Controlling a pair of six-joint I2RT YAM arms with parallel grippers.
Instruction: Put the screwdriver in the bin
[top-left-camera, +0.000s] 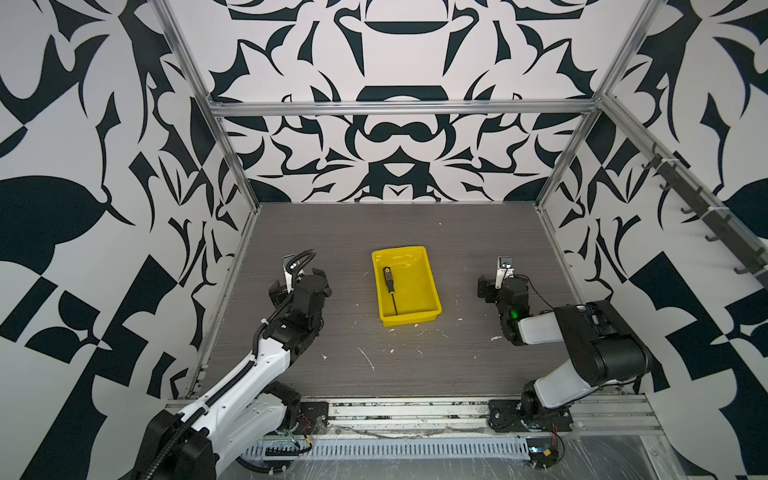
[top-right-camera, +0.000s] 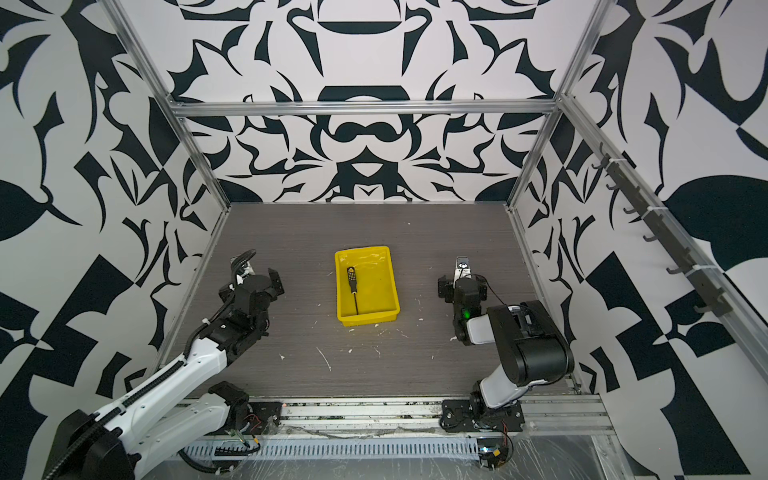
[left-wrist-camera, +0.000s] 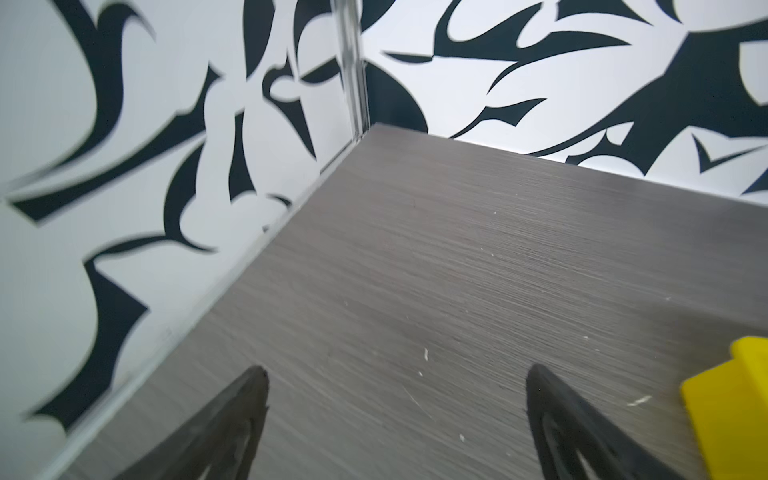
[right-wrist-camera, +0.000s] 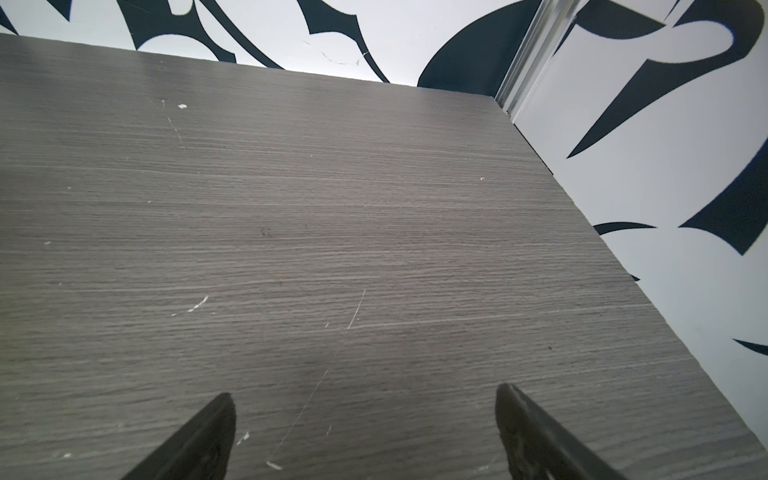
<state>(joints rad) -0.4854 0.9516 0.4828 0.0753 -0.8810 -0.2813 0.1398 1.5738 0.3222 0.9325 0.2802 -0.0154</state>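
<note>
The screwdriver (top-left-camera: 388, 280) (top-right-camera: 353, 279) lies inside the yellow bin (top-left-camera: 417, 286) (top-right-camera: 378, 286) in both top views, along its left side, with the black handle toward the back and the thin shaft toward the front. My left gripper (top-left-camera: 299, 284) (top-right-camera: 251, 286) (left-wrist-camera: 397, 370) hangs open to the left of the bin, with nothing between its fingers. One corner of the bin (left-wrist-camera: 739, 399) shows in the left wrist view. On the bin's right, my right gripper (top-left-camera: 500, 286) (top-right-camera: 461, 286) (right-wrist-camera: 365, 392) is open and empty over bare table.
The grey wood-grain table (top-left-camera: 415, 365) carries small white scuffs and flecks. Black-and-white patterned walls and aluminium posts (top-left-camera: 232, 166) close in three sides. A hook rail (top-left-camera: 702, 212) runs along the right wall. The arm bases sit on a metal rail (top-left-camera: 415, 409) at the front.
</note>
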